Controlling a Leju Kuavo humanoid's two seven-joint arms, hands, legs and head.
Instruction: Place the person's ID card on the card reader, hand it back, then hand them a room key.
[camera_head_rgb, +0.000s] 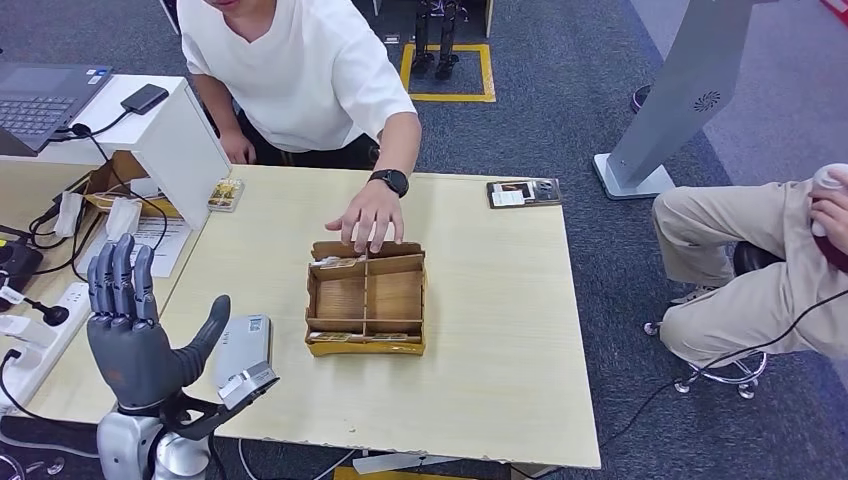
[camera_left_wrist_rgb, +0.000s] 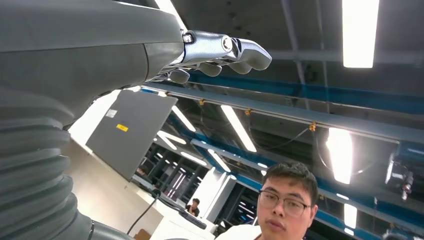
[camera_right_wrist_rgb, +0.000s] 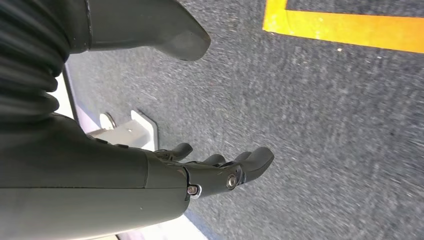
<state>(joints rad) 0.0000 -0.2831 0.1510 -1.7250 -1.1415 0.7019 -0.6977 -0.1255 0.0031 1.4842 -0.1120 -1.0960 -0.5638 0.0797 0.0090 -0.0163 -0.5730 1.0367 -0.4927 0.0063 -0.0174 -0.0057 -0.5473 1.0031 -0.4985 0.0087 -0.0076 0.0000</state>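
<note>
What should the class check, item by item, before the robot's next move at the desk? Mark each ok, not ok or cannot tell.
1. Left hand raised, holding nothing: ok.
2. Right hand holding nothing, hanging over the grey carpet: ok.
3. Flat grey card reader unobstructed on the pale wooden table: ok.
4. ID card visible: cannot tell.
5. Person's hand clear of the brown wooden divided tray: not ok, it rests on the far rim.

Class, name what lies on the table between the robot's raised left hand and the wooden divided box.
A small grey device lies between left hand and box, in the head view.
</note>
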